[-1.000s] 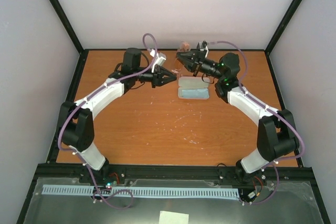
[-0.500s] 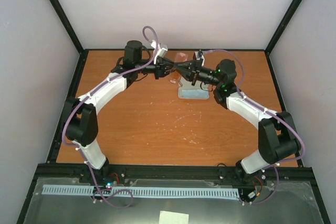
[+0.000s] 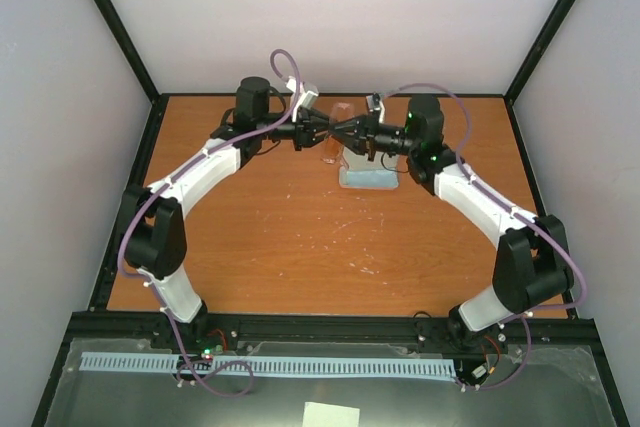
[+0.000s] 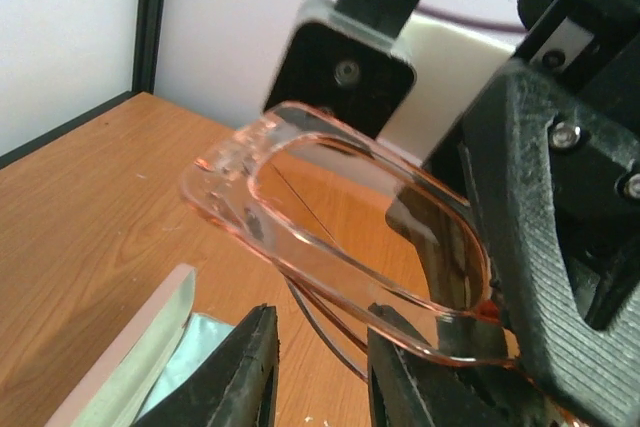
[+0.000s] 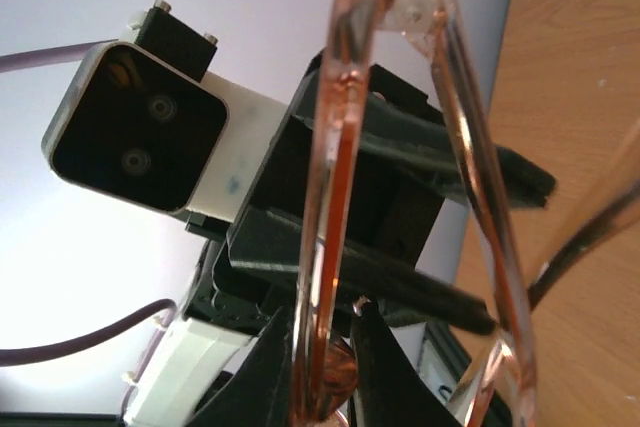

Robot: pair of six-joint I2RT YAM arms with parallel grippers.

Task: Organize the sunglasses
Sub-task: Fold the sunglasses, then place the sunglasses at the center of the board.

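The sunglasses (image 3: pixel 338 119) with orange-amber lenses hang in the air at the back middle of the table, above the left end of the pink case (image 3: pixel 352 160). My right gripper (image 5: pixel 325 372) is shut on one end of their frame (image 5: pixel 325 247). My left gripper (image 4: pixel 320 372) faces it tip to tip. Its jaws stand open, with the thin folded arms (image 4: pixel 325 332) of the sunglasses passing between them and the lens (image 4: pixel 350 237) just above. In the top view the left gripper (image 3: pixel 320 130) and the right gripper (image 3: pixel 347 133) almost touch.
The open pink case holds a flat blue-grey cloth (image 3: pixel 372 179) and lies on the wooden table (image 3: pixel 300 237) under the right gripper. Its rim (image 4: pixel 140 337) and the cloth (image 4: pixel 195 359) show at the lower left of the left wrist view. The back wall is close behind.
My left gripper has moved a little up and toward the back to meet the right gripper at the sunglasses. My right gripper has brought the sunglasses a little left and down, then pulled back slightly.
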